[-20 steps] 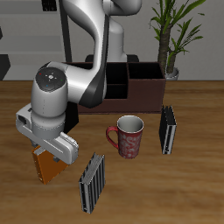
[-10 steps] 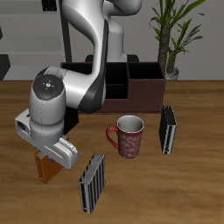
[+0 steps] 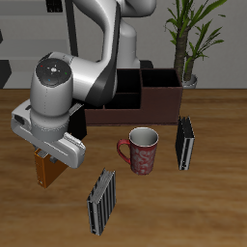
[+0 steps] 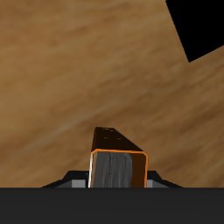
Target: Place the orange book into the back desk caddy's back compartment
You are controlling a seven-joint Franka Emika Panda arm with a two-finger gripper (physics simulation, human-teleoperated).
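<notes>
My gripper (image 3: 46, 154) was clamped on the orange book (image 3: 44, 170), w/ the book hanging below the hand, upright, over the table (image 3: 212, 212) nr the front part of it. Ext. view: only the lower part of the book showed under the hand; couldn't tell from there if its bottom edge cleared the wood or touched. Wrist view: the orange book (image 4: 118, 159) sat betw. my fingers, pale page edges facing the cam, orange cover framing them, and wood grain passing behind it. Fingers themselves mostly hidden by the book and the dark housing.

The back desk caddy (image 3: 154, 96) stood farther back, nr the robot base, well apart from the book. Dark brown, low, w/ upright partitions. The back compartment (image 3: 159, 73) was on the caddy's far side; its inside couldn't be made out from this angle, partly hidden by my arm.

Other items: red patterned mug (image 3: 141, 150) in front of the caddy, nearer the table's middle. One striped book (image 3: 101, 201) stood upright nr the front edge, just beside the mug on the front side. A second striped book (image 3: 184, 143) stood upright on the mug's other side. Potted plant (image 3: 193, 43) behind the caddy's end. Dark wedge (image 4: 197, 26) in the wrist view, not identifiable.
</notes>
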